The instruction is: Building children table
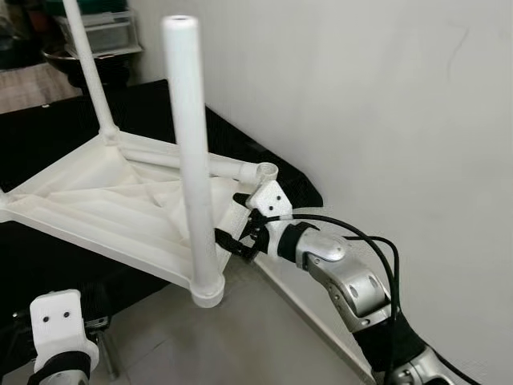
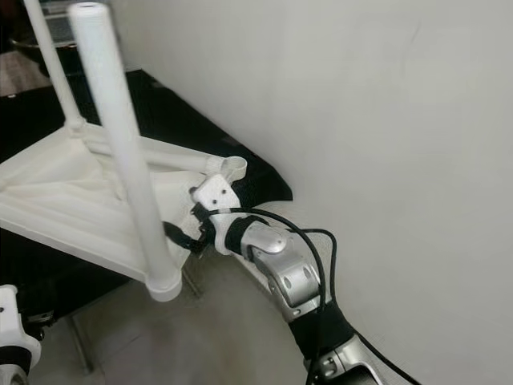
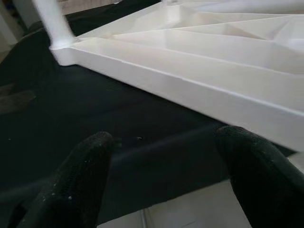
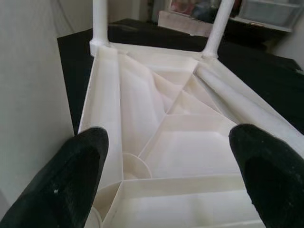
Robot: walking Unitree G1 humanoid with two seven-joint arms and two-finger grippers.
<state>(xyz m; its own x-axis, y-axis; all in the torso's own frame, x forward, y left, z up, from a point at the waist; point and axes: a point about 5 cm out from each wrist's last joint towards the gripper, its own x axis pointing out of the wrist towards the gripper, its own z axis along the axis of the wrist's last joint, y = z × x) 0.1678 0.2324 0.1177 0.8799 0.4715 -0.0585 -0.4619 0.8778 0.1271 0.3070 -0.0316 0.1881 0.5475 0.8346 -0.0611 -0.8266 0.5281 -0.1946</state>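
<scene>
The tabletop (image 1: 96, 204) lies upside down on a black surface (image 1: 48, 144), its ribbed underside up, with one corner overhanging the edge toward the robot. Three legs stand upright in corner sockets: the near leg (image 1: 192, 152) at the overhanging corner and two more at the corners beyond. A loose leg (image 1: 192, 163) lies on its side across the underside, its open end near the corner by the wall (image 1: 385, 96).

The right gripper (image 1: 238, 233) is at the tabletop's edge on the wall side, just beside the near leg. In its wrist view both fingers (image 4: 71, 183) are spread wide with the ribs and an empty round socket (image 4: 135, 166) between them, so it is released and grasps nothing. The left gripper (image 3: 166, 161) hovers low beside the near long edge, its fingers likewise apart, with only the dark surface between them and nothing held.

The step in hand looks to be fitting a fourth leg. To do it well, the right gripper would need to take the loose leg near its middle, so it does not swing when lifted, raise it to vertical, and bring its end squarely over the empty socket before pressing down. A tilted entry would likely jam on the socket rim. Since the tabletop overhangs, downward force at that corner could tip it; the left gripper could steady the near edge while the leg is pushed home.
</scene>
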